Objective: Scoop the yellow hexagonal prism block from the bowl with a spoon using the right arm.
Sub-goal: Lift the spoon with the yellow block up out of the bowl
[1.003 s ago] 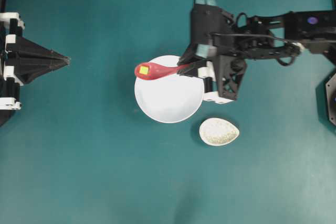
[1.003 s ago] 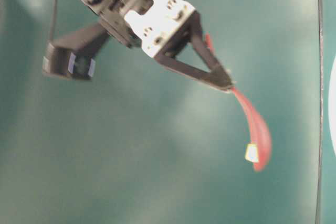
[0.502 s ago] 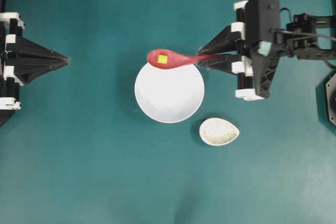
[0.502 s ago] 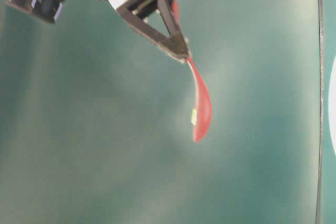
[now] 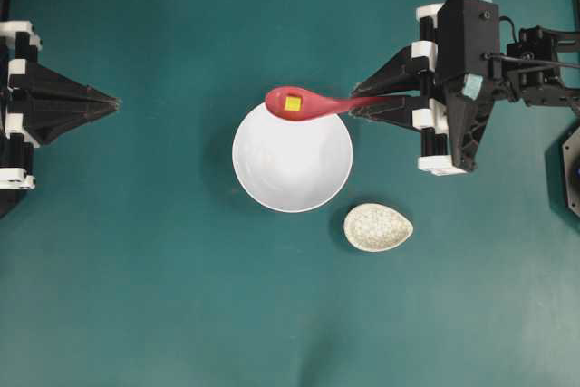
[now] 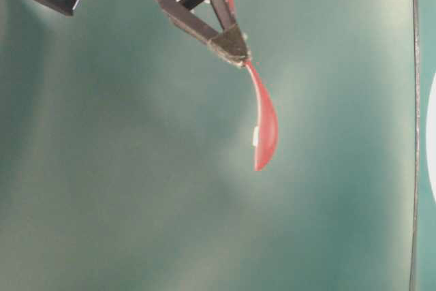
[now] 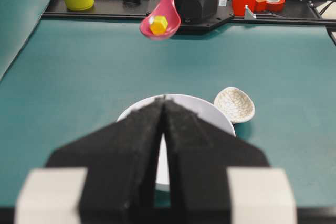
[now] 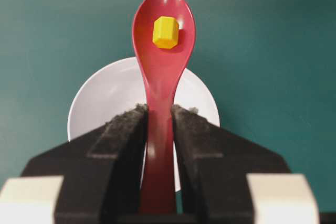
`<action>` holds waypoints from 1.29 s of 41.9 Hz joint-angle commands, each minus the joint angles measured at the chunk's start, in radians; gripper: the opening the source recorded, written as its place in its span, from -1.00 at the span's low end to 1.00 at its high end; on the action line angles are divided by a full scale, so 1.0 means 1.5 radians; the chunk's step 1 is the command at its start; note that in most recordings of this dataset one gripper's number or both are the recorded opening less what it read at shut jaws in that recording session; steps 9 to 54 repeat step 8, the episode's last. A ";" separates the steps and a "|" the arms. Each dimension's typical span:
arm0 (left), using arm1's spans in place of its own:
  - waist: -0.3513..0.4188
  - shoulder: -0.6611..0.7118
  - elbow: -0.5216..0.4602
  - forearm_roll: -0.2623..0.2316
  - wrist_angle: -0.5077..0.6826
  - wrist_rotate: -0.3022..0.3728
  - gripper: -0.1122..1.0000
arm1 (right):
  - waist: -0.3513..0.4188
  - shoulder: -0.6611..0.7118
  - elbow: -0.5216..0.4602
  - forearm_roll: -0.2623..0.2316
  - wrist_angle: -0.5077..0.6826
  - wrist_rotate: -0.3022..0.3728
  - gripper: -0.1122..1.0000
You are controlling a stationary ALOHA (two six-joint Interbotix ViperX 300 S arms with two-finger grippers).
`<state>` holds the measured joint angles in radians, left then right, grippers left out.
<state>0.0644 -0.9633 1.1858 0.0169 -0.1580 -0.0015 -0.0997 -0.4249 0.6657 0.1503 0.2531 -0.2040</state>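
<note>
Yellow hexagonal prism block (image 8: 166, 32): loose in the scoop of the spoon (image 8: 160, 77), held in the air over the bowl's far rim.
Right tool (image 8: 159, 116): clamped on the spoon handle.
Left tool (image 7: 164, 129): closed, empty.
Risk: any tilt or jolt could roll the block off onto the bench (image 5: 181, 296).
Bowl (image 5: 292, 165): empty.
Speckled rest (image 5: 378, 227): empty.

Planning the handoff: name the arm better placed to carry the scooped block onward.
Right. Its end effector already clamps the red spoon, with the yellow hexagonal block in the scoop above the white bowl. The left end effector is shut, empty, far off.
</note>
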 commanded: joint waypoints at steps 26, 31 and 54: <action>0.002 0.004 -0.007 0.001 -0.001 0.000 -0.79 | 0.002 -0.011 -0.003 0.000 -0.017 0.000 -0.39; 0.002 0.004 -0.007 0.001 -0.001 0.000 -0.79 | 0.002 -0.011 -0.003 0.000 -0.017 0.000 -0.39; 0.002 0.004 -0.007 0.001 -0.001 0.000 -0.79 | 0.002 -0.011 -0.003 0.000 -0.017 0.000 -0.39</action>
